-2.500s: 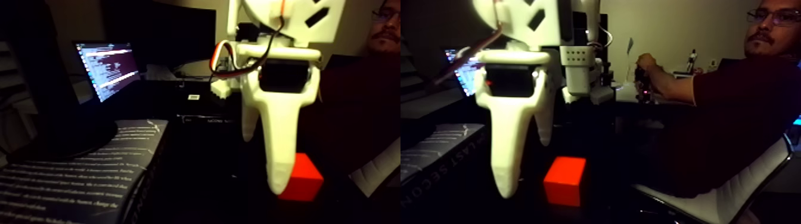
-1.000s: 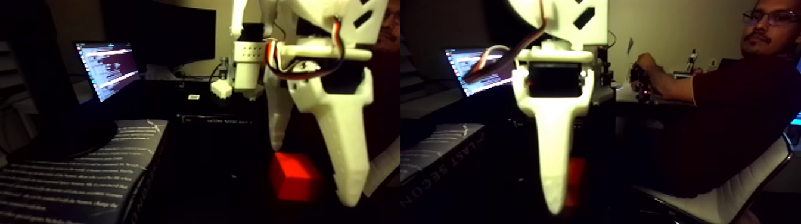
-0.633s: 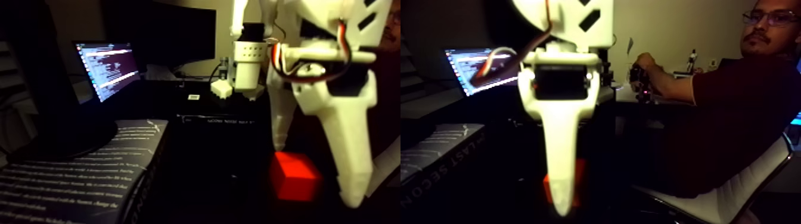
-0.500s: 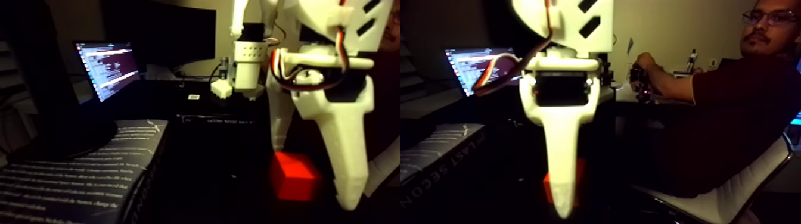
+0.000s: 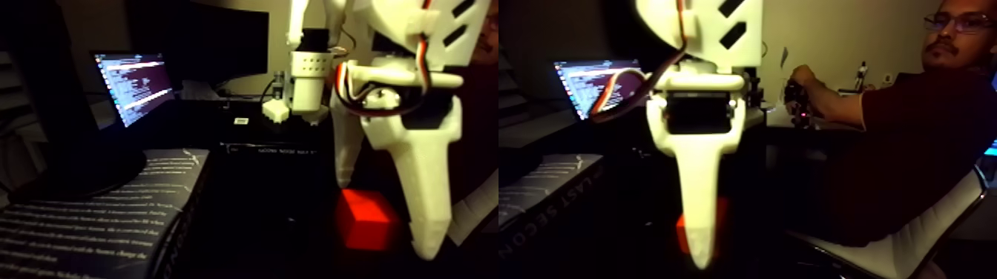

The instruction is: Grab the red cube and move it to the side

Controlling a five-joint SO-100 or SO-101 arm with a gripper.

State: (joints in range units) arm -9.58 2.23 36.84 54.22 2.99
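Left half of the fixed view: laptop (image 5: 133, 85) glows far left, book (image 5: 89, 222) lies on the dark desk, then the red cube (image 5: 365, 220) sits on the desk btwn my two white fingers; thin one (image 5: 343, 159) stands behind its left top edge, big one (image 5: 424, 215) just off its right face. So the end effector (image 5: 382, 215) is spread apart, straddling the cube, not gripping yet; I reckon squeezing shut comes next. Right half: the big finger covers most of the cube. Vs 2.5 s ago, when the cube lay right of the fingers, I've shifted over so it's now in the gap.
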